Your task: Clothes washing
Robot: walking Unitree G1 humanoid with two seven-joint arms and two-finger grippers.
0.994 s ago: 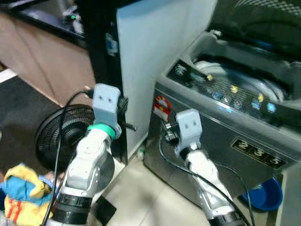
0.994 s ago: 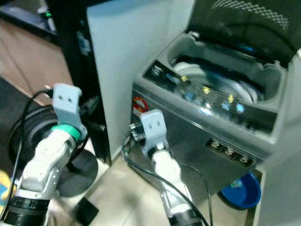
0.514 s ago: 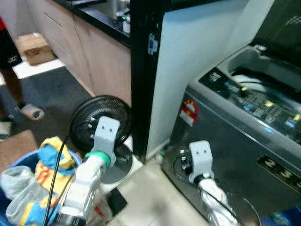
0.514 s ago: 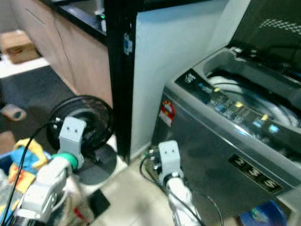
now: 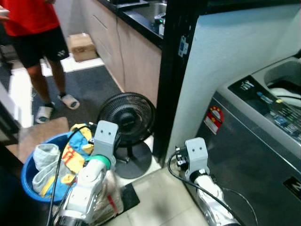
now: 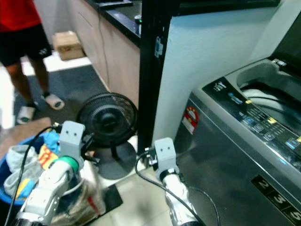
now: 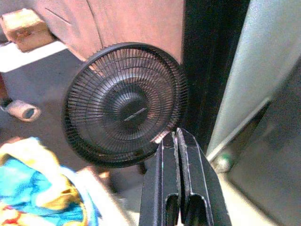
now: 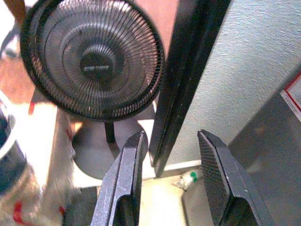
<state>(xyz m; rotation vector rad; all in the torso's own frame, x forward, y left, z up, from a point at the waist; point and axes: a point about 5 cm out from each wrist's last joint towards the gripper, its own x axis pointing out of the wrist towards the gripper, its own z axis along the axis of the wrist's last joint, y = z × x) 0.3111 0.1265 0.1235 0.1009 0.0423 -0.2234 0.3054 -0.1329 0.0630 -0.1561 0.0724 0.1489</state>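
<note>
- Laundry [image 5: 61, 162] of mixed colours, grey, yellow, blue and orange, lies piled in a round blue basket [image 5: 29, 181] that stands on the floor at the robot's left, beside a brown mat [image 5: 35, 134].
- The washing machine [image 5: 254, 155], grey, top-loading, stands at the robot's right with its lid raised; the control panel [image 6: 256, 117] runs along the front edge and a round red sticker [image 5: 215, 117] is on the front near the corner.
- Between the basket and the machine a black floor fan [image 5: 126, 117] stands on its round base, close to a black post [image 5: 171, 80] and a pale blue-white panel [image 5: 225, 52].
- The left gripper [image 7: 178, 141] is raised in the air above the basket edge and points toward the fan; its two black fingers are pressed together with nothing between them.
- The right gripper [image 8: 169, 146] hovers low in front of the machine's corner; its fingers [image 8: 129, 165] are spread wide apart and hold nothing.
- A small bottle-like object [image 8: 188, 179] lies on the floor at the foot of the panel; I cannot tell what it is exactly.
- A person [image 5: 37, 33] in a red shirt, black shorts and slippers stands further back on a dark mat, near a cardboard box [image 5: 81, 45] and the wooden cabinets [image 5: 127, 56].
</note>
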